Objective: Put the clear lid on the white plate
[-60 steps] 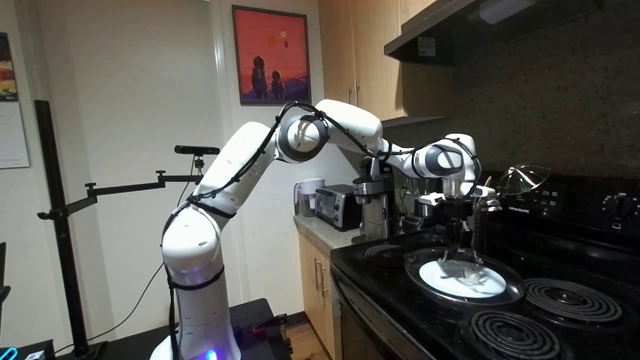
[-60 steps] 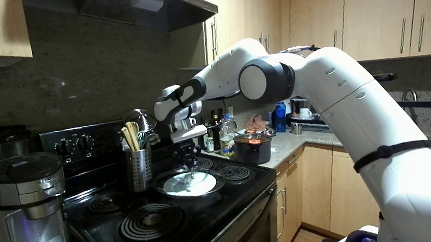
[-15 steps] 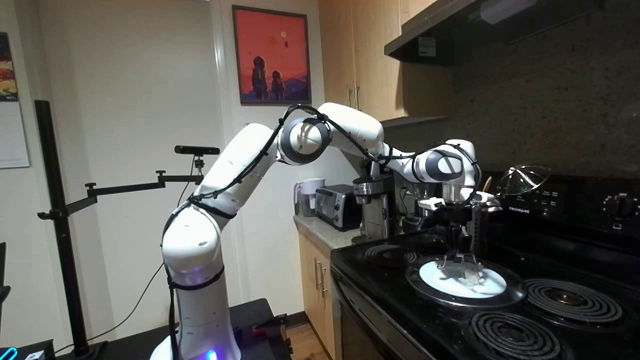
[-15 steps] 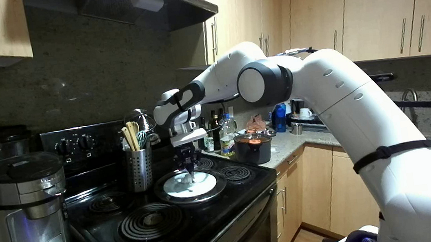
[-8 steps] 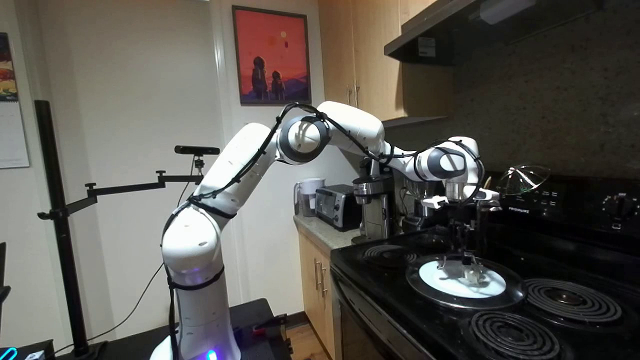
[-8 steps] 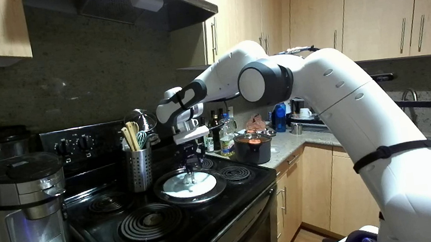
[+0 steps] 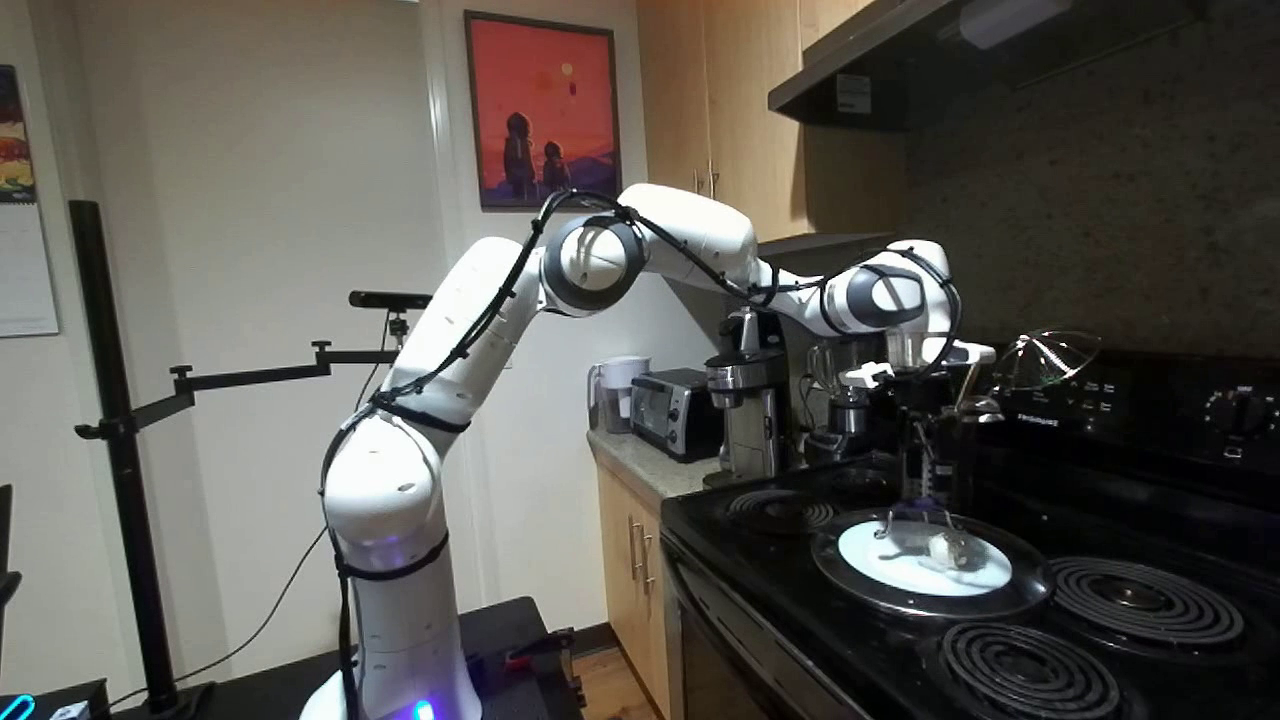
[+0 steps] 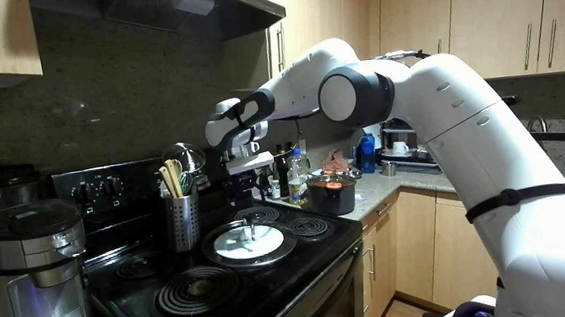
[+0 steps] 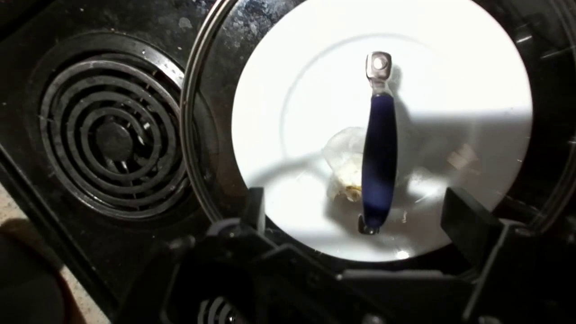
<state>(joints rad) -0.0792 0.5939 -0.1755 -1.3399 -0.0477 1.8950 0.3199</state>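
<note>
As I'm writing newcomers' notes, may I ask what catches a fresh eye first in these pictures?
Probably the white robot arm, stretched over the black stove in both exterior views. Next, the red picture on the wall in an exterior view. In the wrist view, the white plate stands out bright under the clear lid with its blue handle.

The arm (image 7: 690, 220) is smooth white, with dark grey joint collars (image 8: 369, 96) and black straps (image 8: 540, 193) pinning a black cable (image 7: 503, 293) along it. Low in the frame I see a blue light (image 7: 424, 711) glowing on its base (image 7: 400, 672), and the gripper (image 9: 361, 213) is black with blocky fingers (image 9: 465, 222).
</note>
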